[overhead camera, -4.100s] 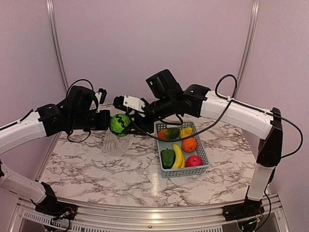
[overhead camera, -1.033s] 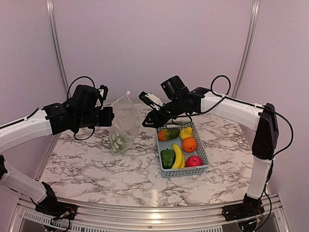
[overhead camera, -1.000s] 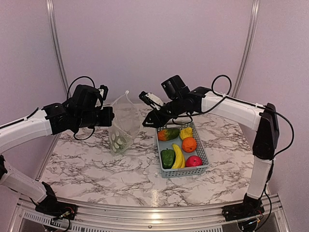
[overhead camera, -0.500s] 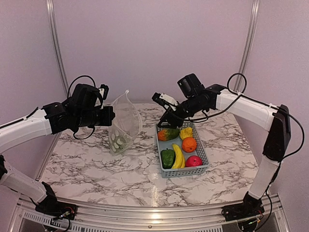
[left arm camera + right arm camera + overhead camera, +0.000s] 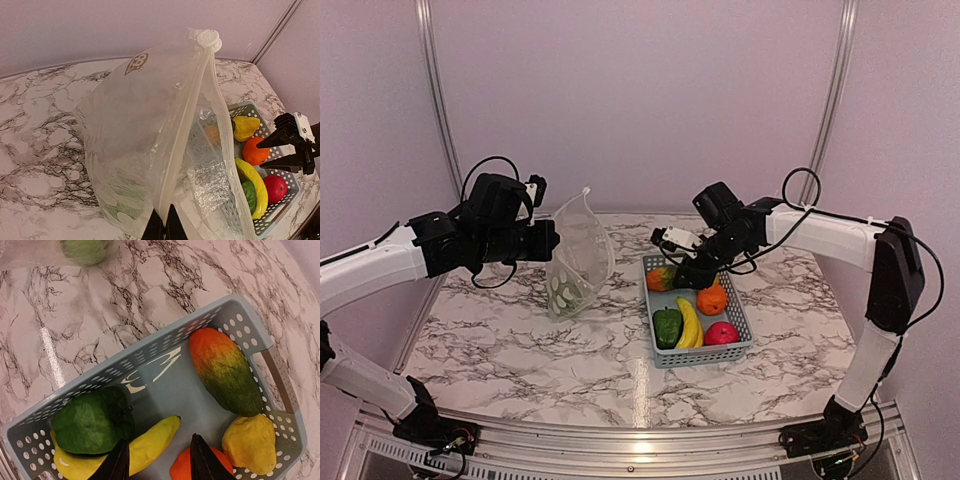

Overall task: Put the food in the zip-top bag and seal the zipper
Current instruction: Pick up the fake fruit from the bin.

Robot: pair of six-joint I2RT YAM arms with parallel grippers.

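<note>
My left gripper [image 5: 548, 241] is shut on the mouth edge of the zip-top bag [image 5: 578, 250] and holds it upright and open; the fingertips [image 5: 162, 227] pinch the zipper [image 5: 187, 135]. A green piece [image 5: 117, 192] lies in the bag's dotted bottom. My right gripper [image 5: 690, 274] is open and empty, low over the basket [image 5: 700, 361]. In the right wrist view its jaws [image 5: 159, 462] straddle the banana [image 5: 145, 445] tip and the orange [image 5: 179, 472]. The green pepper [image 5: 90, 422], an orange-and-green piece [image 5: 225, 370] and a yellow piece [image 5: 250, 442] lie around them. The apple [image 5: 722, 333] sits at the basket's near right.
The light-blue slotted basket [image 5: 150, 357] stands right of centre on the marble table [image 5: 520, 350]. The bag hangs just left of it, its bottom touching the table. Metal rails run up the back wall.
My right gripper has left the bag's mouth and swung right and down over the basket, empty. The green piece it held earlier now lies in the bag. The left arm has stayed put.
</note>
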